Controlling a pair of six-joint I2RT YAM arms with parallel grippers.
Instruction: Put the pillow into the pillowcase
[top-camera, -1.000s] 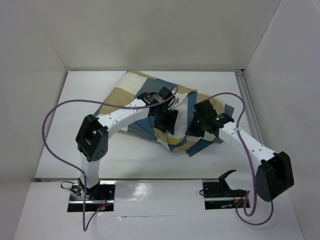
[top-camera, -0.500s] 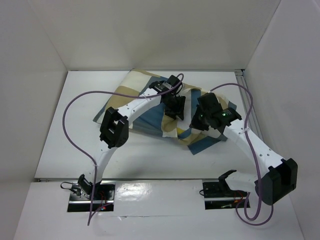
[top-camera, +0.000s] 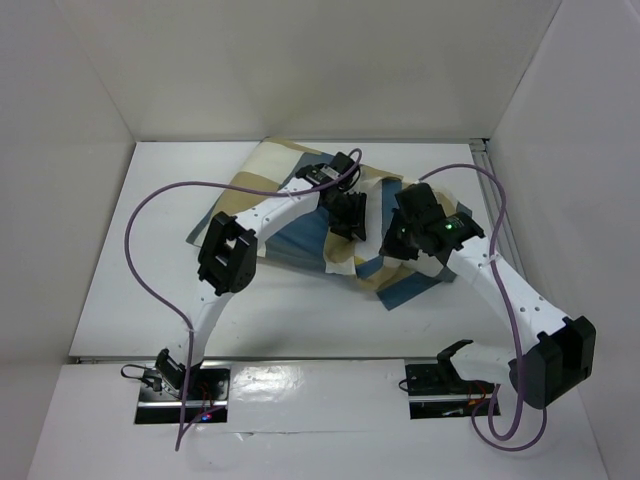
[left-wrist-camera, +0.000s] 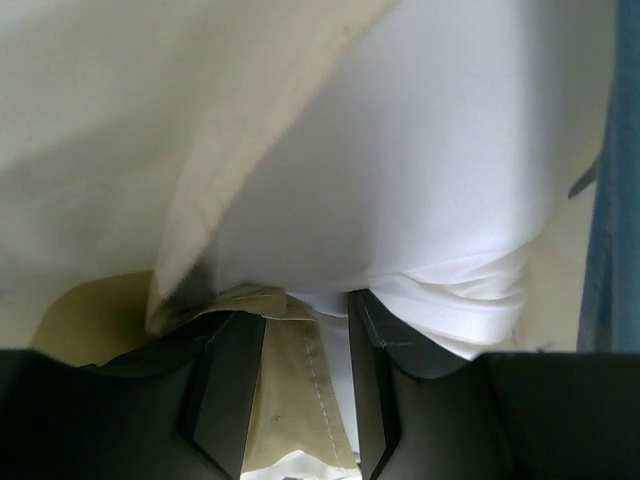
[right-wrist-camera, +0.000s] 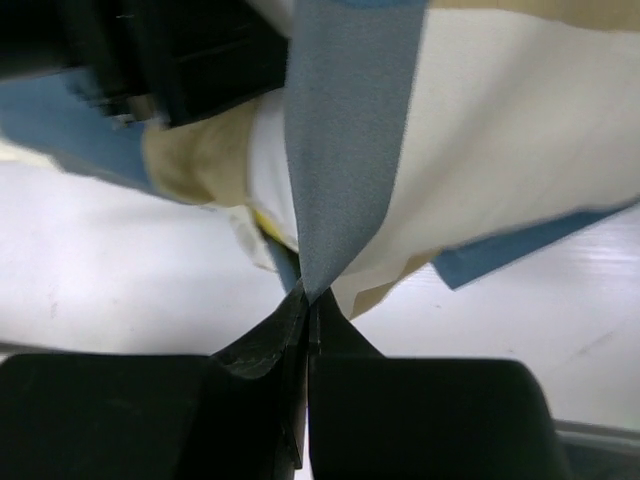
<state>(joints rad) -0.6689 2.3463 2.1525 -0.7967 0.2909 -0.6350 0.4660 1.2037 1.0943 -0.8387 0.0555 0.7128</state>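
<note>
Pillowcase (right-wrist-camera: 345, 150) clamped in R gripper (right-wrist-camera: 305, 297); L gripper (left-wrist-camera: 300, 325) at pillow (left-wrist-camera: 420, 150), grip can't tell.

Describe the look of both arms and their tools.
White links with chunky black joints make up the left arm and right arm. A purple cable runs along each. The left tool and right tool are plain black. A green light glows on the right wrist.

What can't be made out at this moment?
- Top view: how much of the pillow is inside the pillowcase, which covers it.
- Left wrist: whether the left gripper pinches the cloth between its fingers; folds hide the contact.
- Right wrist: the black shape at top left, blurred and cut by the edge.
</note>
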